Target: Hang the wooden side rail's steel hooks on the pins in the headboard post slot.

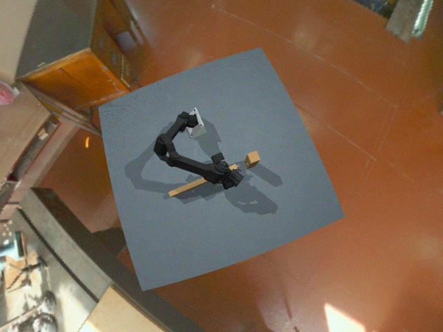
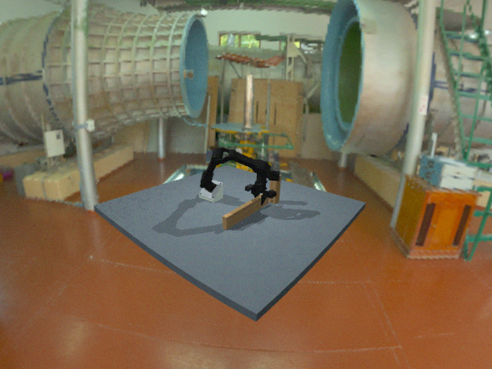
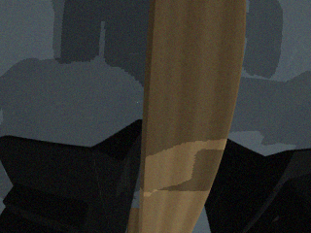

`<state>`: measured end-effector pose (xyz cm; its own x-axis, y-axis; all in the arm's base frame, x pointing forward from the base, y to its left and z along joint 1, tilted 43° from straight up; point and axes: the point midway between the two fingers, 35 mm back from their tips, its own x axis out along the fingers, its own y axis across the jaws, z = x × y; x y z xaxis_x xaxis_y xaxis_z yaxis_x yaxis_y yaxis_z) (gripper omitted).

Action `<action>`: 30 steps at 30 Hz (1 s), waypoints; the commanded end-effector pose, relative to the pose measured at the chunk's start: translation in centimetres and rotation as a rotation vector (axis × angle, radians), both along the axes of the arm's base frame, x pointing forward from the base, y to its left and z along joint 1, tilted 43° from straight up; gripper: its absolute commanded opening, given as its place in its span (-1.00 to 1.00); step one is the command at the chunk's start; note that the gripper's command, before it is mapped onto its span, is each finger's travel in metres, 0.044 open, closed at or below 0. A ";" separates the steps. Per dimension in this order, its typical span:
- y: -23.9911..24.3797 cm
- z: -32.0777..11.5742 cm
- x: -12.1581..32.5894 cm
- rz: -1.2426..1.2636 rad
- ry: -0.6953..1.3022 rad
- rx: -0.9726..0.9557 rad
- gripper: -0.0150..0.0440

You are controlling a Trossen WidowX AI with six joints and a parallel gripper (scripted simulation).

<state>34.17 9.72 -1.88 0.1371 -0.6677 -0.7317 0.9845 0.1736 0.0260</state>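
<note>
The wooden side rail (image 1: 187, 187) (image 2: 242, 214) (image 3: 191, 87) stands on its narrow edge. Its far end is at table level or very close to it. My gripper (image 2: 262, 196) (image 3: 166, 127) is shut on the rail near its hook end, a finger on each side. In the top view the arm hides the fingertips. The steel hooks (image 1: 238, 165) show as a small bright bit at the rail's end, with a narrow gap to the headboard post (image 1: 252, 159) (image 2: 277, 187). The post stands upright. Its pins cannot be made out, and the arm partly hides it in the exterior view.
The arm's white base block (image 1: 197, 130) (image 2: 214, 194) stands on the grey table (image 1: 228, 228) (image 2: 254, 270), behind the rail in the exterior view. The arm arches from it to the rail. Shadows of the arm, rail and post lie across the table.
</note>
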 end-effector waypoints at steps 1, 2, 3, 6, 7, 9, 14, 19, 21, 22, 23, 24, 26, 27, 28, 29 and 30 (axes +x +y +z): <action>0.6 0.4 0.0 0.006 -0.015 0.005 -0.49; 0.6 0.4 0.0 0.006 -0.015 0.005 -0.49; 0.6 0.4 0.0 0.006 -0.015 0.005 -0.49; 0.6 0.5 0.0 0.006 -0.015 0.005 -0.49; 0.6 0.5 0.0 0.006 -0.015 0.005 -0.49; 0.6 0.4 0.1 0.006 -0.015 0.005 -0.49; 0.6 0.4 0.1 0.006 -0.015 0.005 -0.49; 0.6 0.3 0.2 0.006 -0.015 0.005 -0.49; 0.7 0.3 0.2 0.006 -0.015 0.005 -0.49; 0.7 0.3 0.2 0.006 -0.015 0.005 -0.49; 0.7 0.2 0.2 0.006 -0.015 0.005 -0.49; 0.7 0.2 0.2 0.006 -0.015 0.005 -0.49; 0.7 0.2 0.2 0.006 -0.015 0.005 -0.49; 0.7 0.2 0.2 0.006 -0.015 0.005 -0.49; 0.7 0.2 0.2 0.006 -0.015 0.005 -0.49; 0.7 0.1 0.2 0.006 -0.015 0.005 -0.49; 0.7 0.1 0.2 0.006 -0.015 0.005 -0.49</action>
